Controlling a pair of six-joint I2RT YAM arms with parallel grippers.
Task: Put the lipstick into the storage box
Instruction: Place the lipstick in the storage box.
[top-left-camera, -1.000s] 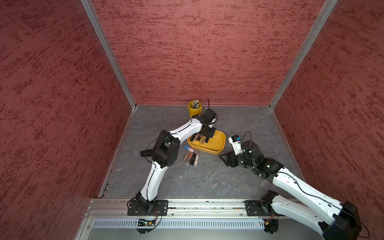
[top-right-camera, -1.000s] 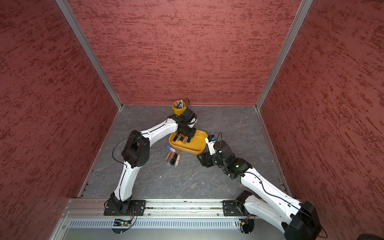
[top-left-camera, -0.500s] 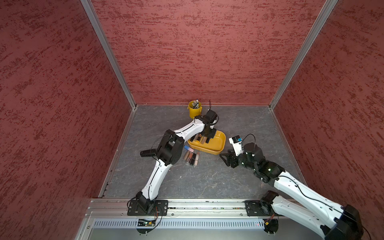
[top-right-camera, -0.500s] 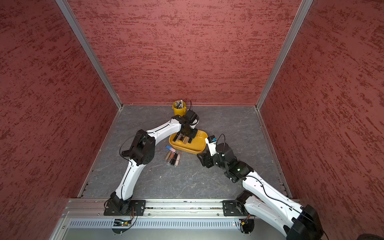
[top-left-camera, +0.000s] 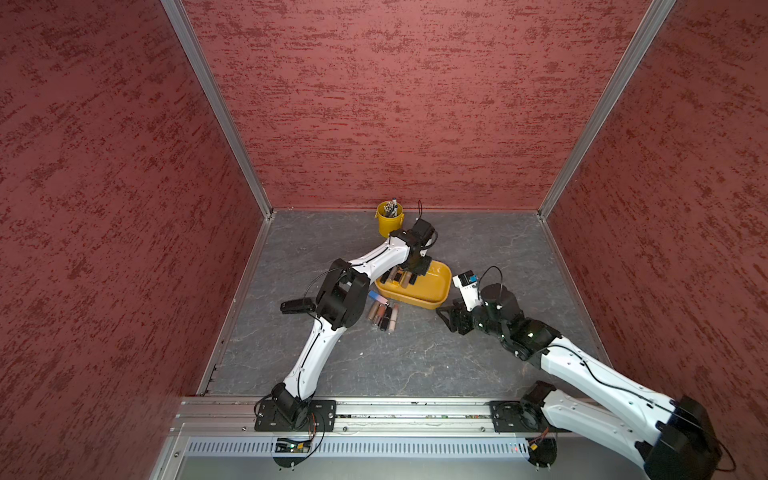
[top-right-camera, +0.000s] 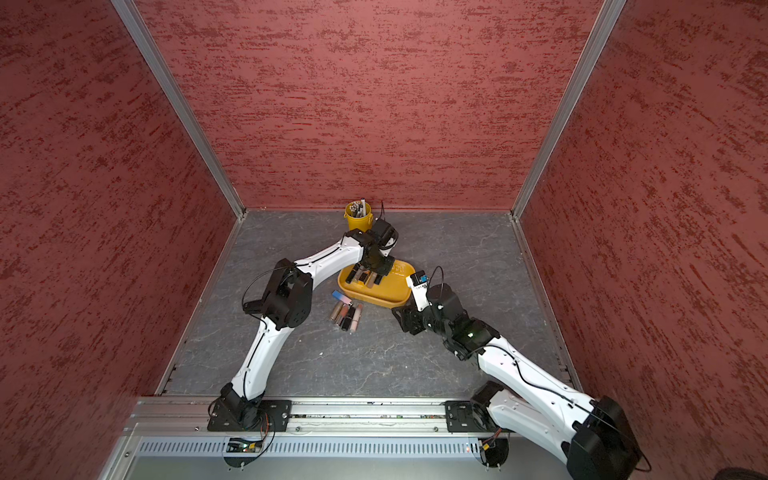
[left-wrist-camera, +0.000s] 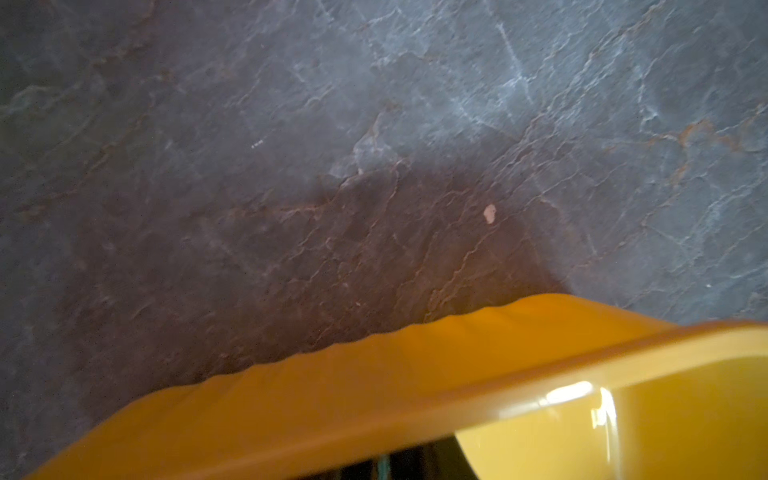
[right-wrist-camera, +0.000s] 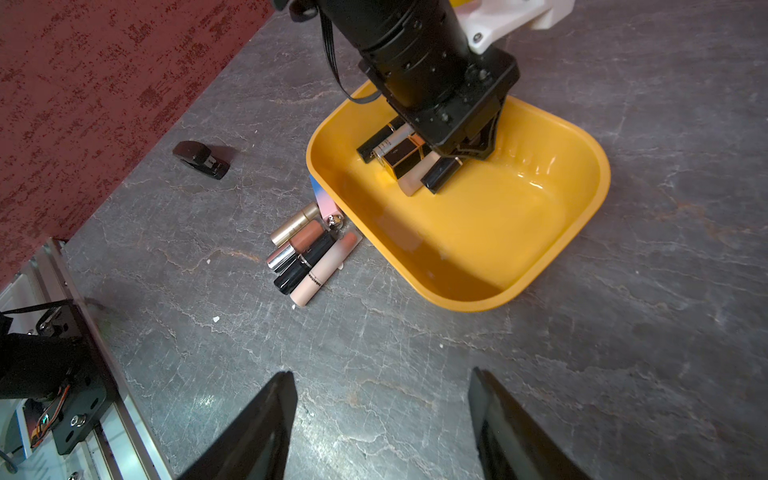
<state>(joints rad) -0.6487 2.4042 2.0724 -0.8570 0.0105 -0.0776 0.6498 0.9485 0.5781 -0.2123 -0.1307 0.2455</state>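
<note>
Landmark for this entry: the storage box (right-wrist-camera: 498, 232), the shallow yellow tray.

Left gripper (right-wrist-camera: 469, 151) is down inside the box, at the end nearest the yellow bucket (top-left-camera: 390, 222). Its fingers are nearly together. They sit over the stowed lipsticks (right-wrist-camera: 409, 162), a handful of tubes lying side by side on the box floor. We cannot tell whether a tube is pinched between the fingers. The left wrist view shows mostly the box's ribbed outer wall and grey table.

Right gripper (right-wrist-camera: 382, 415) hangs over bare table (right-wrist-camera: 415, 353) near the box's outer long wall. Its fingers are apart and nothing is between them.

The loose lipsticks (right-wrist-camera: 307, 253) lie outside the box, just beside that same wall. They are packed parallel and touching each other. A pink-and-blue tube (right-wrist-camera: 322, 199) lies closest to the wall.

Handling, our judgement:
- The tubes look light and stiff, with smooth round barrels.
- We expect them to roll and to slip if gripped near an end.
- Best hold is across the middle of the barrel, fingers square to its length.
- Tight packing leaves no room for a finger between tubes, so the outermost pale tube (right-wrist-camera: 324, 270) is the one to take first.
- Nudging one will likely roll its neighbours.

Task partly done; several tubes are still outside the box.
</note>
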